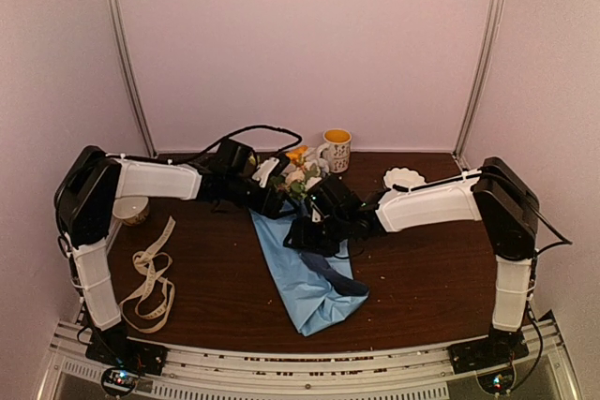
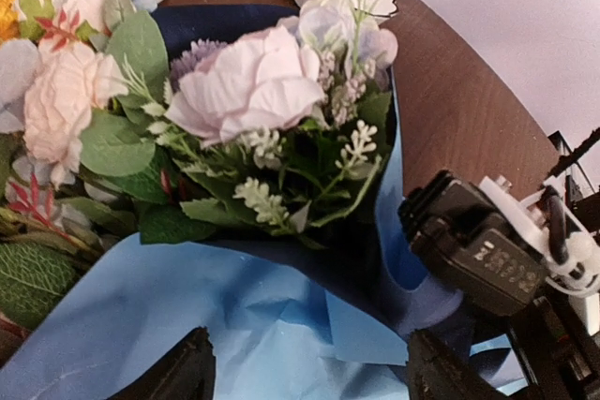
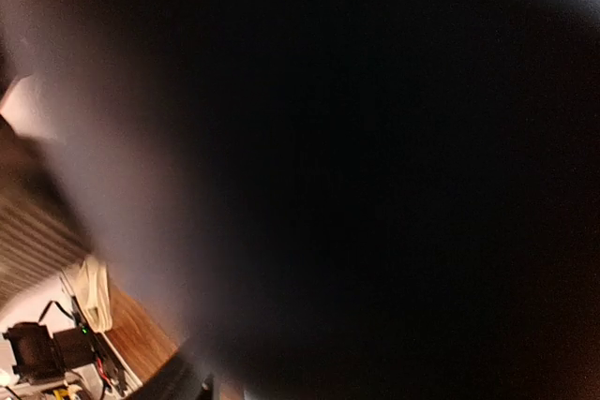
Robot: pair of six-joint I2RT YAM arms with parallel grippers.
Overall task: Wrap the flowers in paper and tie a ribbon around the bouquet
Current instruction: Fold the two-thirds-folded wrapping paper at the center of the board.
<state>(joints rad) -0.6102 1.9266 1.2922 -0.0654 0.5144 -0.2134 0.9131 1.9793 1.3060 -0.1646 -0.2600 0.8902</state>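
The flowers [image 2: 244,91], pale pink, white and orange blooms with green leaves, lie in the paper [image 2: 187,316], which is light blue outside and navy inside. Seen from above, the bouquet [image 1: 298,178] lies mid-table, its blue paper [image 1: 314,283] trailing toward the front edge. My left gripper [image 2: 319,362] is open, its fingers [image 2: 192,372] wide apart over the paper just below the blooms. My right gripper [image 1: 305,231] rests against the paper's right side; something dark and close fills its wrist view, hiding the jaws. The ribbon [image 1: 150,278] lies looped at the front left.
A mug [image 1: 336,149] stands behind the flowers. There is a white scalloped dish [image 1: 403,178] at the back right and a small bowl [image 1: 131,210] beside the left arm. The right arm's black wrist [image 2: 473,250] crowds the paper's right edge.
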